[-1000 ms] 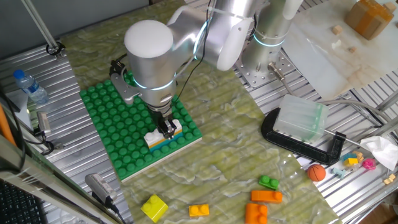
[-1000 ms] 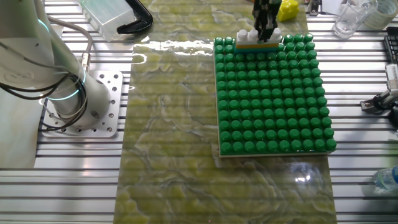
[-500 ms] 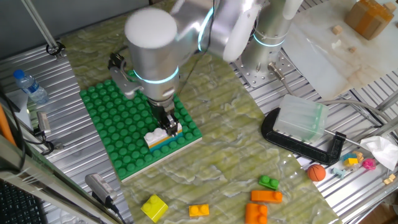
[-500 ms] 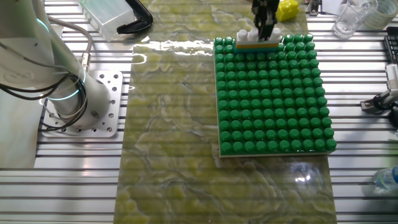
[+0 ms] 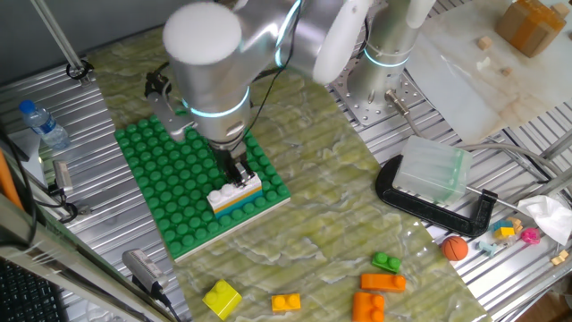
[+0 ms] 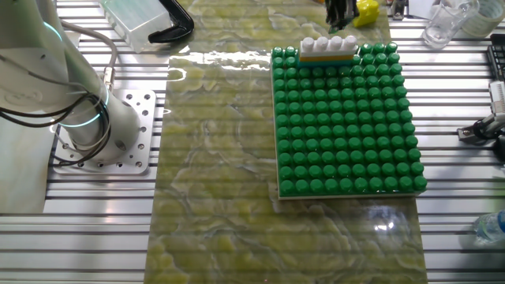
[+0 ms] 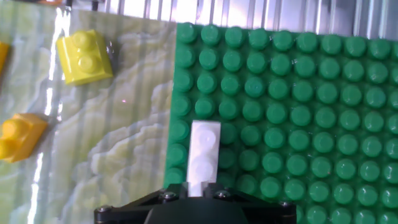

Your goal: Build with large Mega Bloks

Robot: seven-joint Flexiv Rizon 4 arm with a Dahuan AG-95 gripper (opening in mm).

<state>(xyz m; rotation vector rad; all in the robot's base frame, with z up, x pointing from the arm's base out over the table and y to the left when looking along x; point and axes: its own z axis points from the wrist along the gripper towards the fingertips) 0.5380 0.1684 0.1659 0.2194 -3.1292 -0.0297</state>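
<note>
Green baseplate [image 5: 170, 192], claw [image 5: 238, 171] lifted off white brick [image 5: 234, 191]

Below the end effector [image 5: 238, 172], a white studded plastic brick [image 5: 234, 191] tops orange and teal layers on the green studded plastic baseplate [image 5: 170, 179]; beyond it lies a yellow two-stud brick [image 7: 84, 57] on marbled yellow-green matting [image 5: 340, 224].

In the hand view the gripper's dark fingers show at the bottom edge and hide the near end of the white brick [image 7: 204, 158], so how many studs it has cannot be counted there. In the other fixed view the gripper [image 6: 339, 9] is cut off by the top edge, and whether it stands open cannot be told. In one fixed view the arm's grey body [image 5: 210, 67] is blurred and hides part of the green baseplate [image 5: 170, 192].
</note>
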